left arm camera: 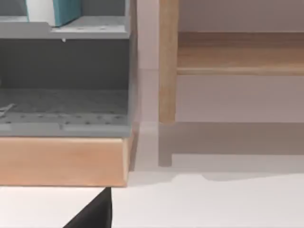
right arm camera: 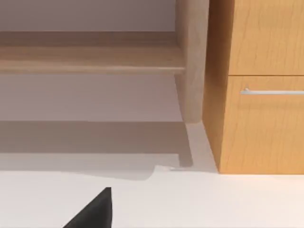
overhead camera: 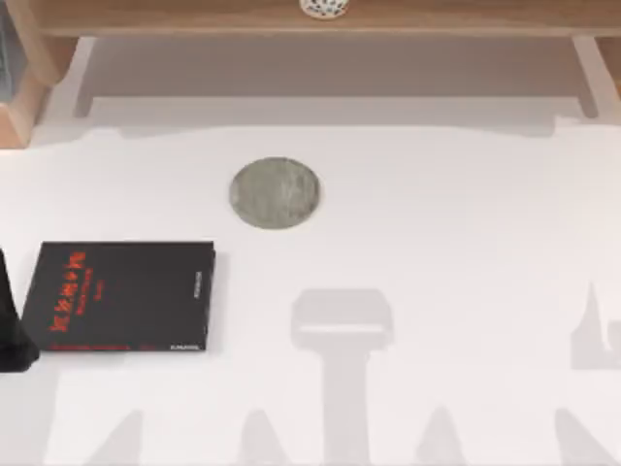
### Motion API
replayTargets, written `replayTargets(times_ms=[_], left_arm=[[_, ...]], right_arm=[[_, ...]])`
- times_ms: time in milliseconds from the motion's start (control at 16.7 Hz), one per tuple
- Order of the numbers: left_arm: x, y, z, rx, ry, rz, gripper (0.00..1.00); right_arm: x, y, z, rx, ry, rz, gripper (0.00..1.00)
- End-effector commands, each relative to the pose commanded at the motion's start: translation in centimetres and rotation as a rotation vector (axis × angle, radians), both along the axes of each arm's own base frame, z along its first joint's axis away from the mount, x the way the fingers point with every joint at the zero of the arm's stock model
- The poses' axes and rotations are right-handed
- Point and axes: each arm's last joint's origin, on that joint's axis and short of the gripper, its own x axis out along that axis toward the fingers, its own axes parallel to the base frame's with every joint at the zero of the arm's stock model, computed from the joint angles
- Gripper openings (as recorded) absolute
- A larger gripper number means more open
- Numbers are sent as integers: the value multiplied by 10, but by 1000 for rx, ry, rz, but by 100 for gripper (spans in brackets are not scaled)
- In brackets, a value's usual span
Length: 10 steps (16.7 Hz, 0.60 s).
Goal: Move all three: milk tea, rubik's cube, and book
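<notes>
On the white table (overhead camera: 437, 223) lies a thin black book with red lettering (overhead camera: 121, 296), flat, at the left side, and a round grey coaster (overhead camera: 276, 193) sits apart from it, further back and nearer the middle. A dark part of the left arm (overhead camera: 12, 325) shows at the left edge of the table, just beside the black book. The left wrist view looks at a grey shelf unit (left arm camera: 66, 71) standing on a wooden base (left arm camera: 61, 161). On its upper shelf stands a book (left arm camera: 54, 10) with a light-blue cover and white page edges, well beyond the left gripper. The right wrist view faces a wooden cabinet (right arm camera: 261, 85) with a metal handle (right arm camera: 271, 91). Whether either gripper is spread or pressed together, I cannot tell.
</notes>
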Motion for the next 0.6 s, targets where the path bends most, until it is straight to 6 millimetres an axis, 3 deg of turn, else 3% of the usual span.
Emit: replayTargets(times_ms=[300,600], left_arm=[[1,-2,12,0,-7,-3,100],[21,-11,62,2,3,-10,100]], right_arm=[[0,0,0,0,0,0,100],[0,0,0,0,0,0,100]])
